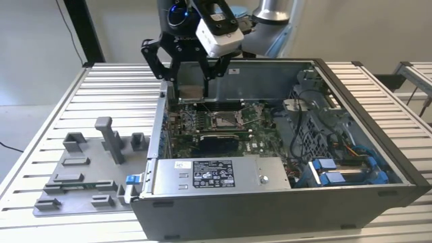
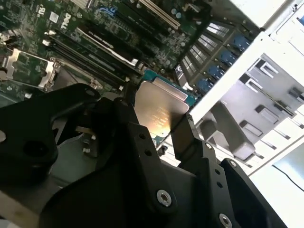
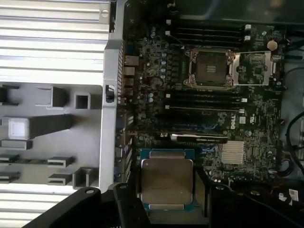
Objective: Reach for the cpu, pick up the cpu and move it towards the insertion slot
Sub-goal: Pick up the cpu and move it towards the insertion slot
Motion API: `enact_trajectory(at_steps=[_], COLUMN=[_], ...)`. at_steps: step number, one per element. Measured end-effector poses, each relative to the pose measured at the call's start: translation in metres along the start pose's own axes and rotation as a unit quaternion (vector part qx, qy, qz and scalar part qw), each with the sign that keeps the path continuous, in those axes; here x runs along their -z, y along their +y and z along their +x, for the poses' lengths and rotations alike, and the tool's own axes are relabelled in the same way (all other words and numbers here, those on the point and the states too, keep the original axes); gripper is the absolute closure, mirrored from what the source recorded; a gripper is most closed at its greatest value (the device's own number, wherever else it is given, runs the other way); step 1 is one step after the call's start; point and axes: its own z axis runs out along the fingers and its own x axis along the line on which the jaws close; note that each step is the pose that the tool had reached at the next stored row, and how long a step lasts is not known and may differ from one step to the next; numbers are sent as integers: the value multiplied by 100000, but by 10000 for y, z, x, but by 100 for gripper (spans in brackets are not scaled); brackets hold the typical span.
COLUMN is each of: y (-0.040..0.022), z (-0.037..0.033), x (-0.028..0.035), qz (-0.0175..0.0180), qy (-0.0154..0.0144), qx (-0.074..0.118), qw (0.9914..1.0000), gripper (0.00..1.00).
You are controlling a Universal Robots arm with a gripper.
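One arm, one open PC case on the slatted metal table (image 1: 40, 121). Going from the exterior view's left: grey plastic fixture plate (image 1: 84, 174) with upright blocks sits on the table, just beside the case's side wall. Next, the grey computer case (image 1: 378, 167), lid off, green circuit board (image 1: 260, 144) lying flat inside. Silver box with a white label (image 1: 212, 174) sits along the near edge of the case. Blue-clipped drive bay and cable bundle are toward the exterior view's right.

The black gripper (image 1: 191, 83) hangs over the far-left corner of the case, just above the board. Its fingers are closed down onto the small flat square cpu (image 1: 191, 91), silvery top face showing; in the second wrist view the cpu (image 2: 159, 111) sits pinched between the two black fingers (image 2: 185, 137), and in the first wrist view it (image 3: 167, 179) is seen over the board's edge.

The square insertion slot with the shiny metal frame (image 1: 226, 119) is mid-board, frame flipped open, brownish pin field exposed; clear in the first wrist view (image 3: 211, 69). The cpu is off the fixture plate, held in the air, near the slot but apart from it, not over it.
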Motion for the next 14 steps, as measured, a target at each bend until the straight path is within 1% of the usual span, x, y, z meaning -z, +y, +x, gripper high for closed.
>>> enact_trajectory(at_steps=[14], y=[-16], z=[-638], x=[-9], qz=[1], qy=[12], qx=[3], qw=[100000], gripper=[100])
